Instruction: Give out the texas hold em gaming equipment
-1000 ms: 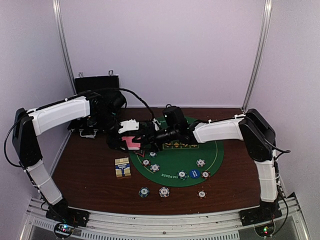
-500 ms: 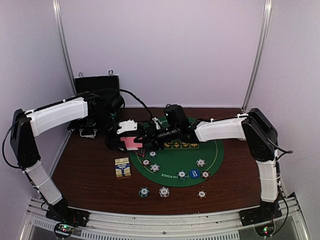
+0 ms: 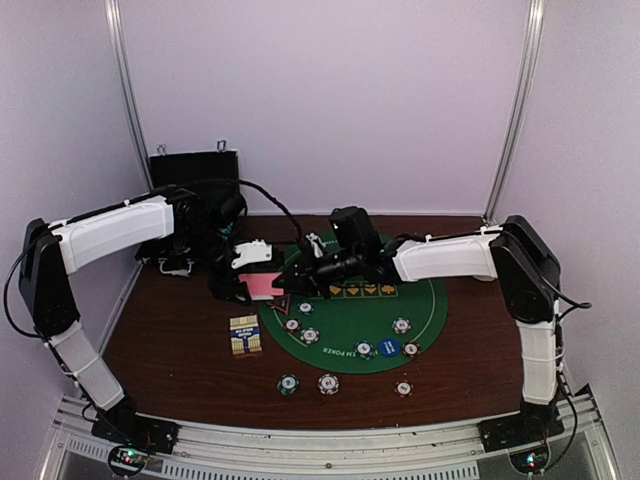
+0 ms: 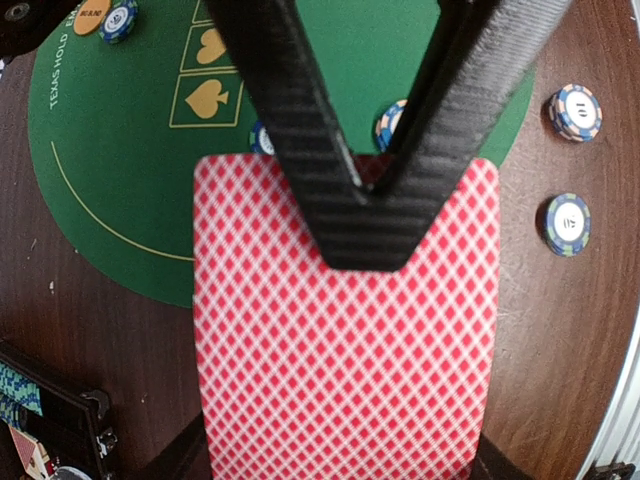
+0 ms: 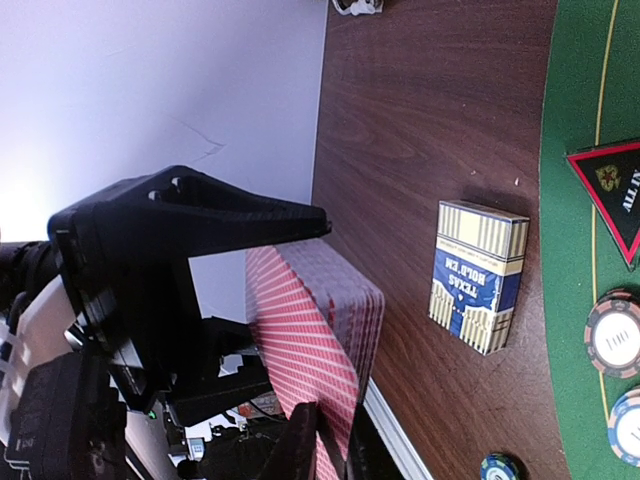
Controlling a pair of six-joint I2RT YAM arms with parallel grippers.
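- The deck of red-and-white lattice-backed cards point(image 4: 340, 360) point(image 3: 263, 284) point(image 5: 315, 320) is held off the table, back up, over the left rim of the round green felt mat point(image 3: 420, 300).
- The left gripper point(image 4: 335, 455) point(image 3: 240, 285) is clamped on the deck. Its fingers show at the deck's two side edges at the bottom of the left wrist view.
- The right gripper point(image 5: 330, 440) point(image 3: 295, 272) meets the deck from the opposite side. One V-shaped black finger point(image 4: 350, 220) lies across the top card's back.
- In the right wrist view its two fingers stand close together with the cards' edge between them. I cannot tell whether they actually pinch a card.
- A black-and-red triangle marker point(image 5: 610, 195) point(image 3: 279, 305) lies on the mat's left edge, just below the deck.
- Stripe-edged poker chips lie singly on the mat, one at point(image 3: 401, 325), with a blue disc point(image 3: 389, 347) near its front edge.
- An orange disc point(image 4: 92, 15) lies on the felt at its far side.
- Three more chips point(image 3: 288, 384) point(image 3: 328, 383) point(image 3: 403, 388) lie on the bare wood in front of the mat.
- A blue-and-gold "Texas Hold'em" card box point(image 3: 245, 335) point(image 5: 478, 275) lies flat on the wooden table point(image 3: 160, 350), just left of the mat.
- A black hard case point(image 3: 195, 165) stands at the back left corner.
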